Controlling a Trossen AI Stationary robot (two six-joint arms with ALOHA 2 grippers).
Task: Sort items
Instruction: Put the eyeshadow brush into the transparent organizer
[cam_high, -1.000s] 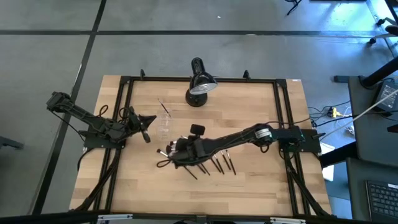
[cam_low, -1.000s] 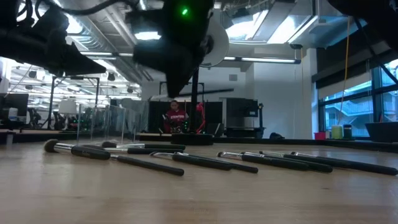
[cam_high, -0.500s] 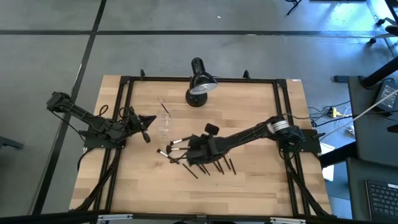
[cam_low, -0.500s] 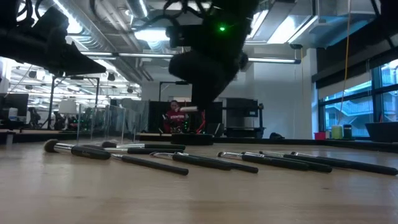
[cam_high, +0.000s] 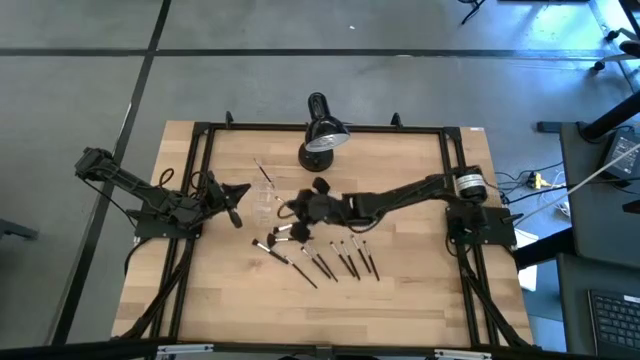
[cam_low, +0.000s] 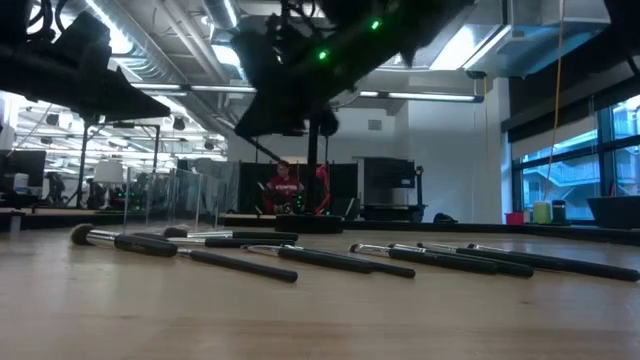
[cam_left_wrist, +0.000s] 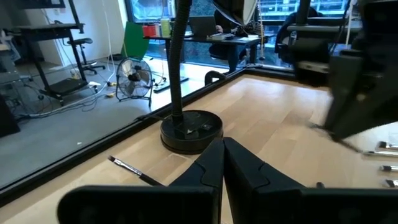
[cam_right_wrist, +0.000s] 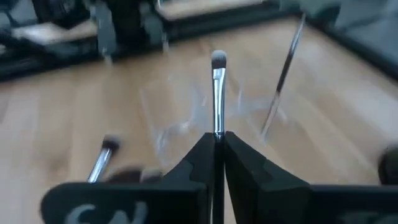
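between the right gripper's (cam_right_wrist: 216, 144) closed fingers a thin makeup brush (cam_right_wrist: 217, 93) sticks out forward, bristle tip away from the wrist; its handle is hidden inside the grip. just beyond that tip the clear cup (cam_right_wrist: 186, 115) is blurred and hard to trace. from above, the right arm reaches across the table, its gripper (cam_high: 292, 208) beside the cup (cam_high: 264, 200), the other brushes (cam_high: 335, 262) lying just in front of it. the left gripper (cam_left_wrist: 222, 163) waits at the table's side, fingers pressed together on nothing.

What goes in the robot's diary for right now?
right gripper: holding makeup brush, nearing clear cup | left gripper: shut, waiting
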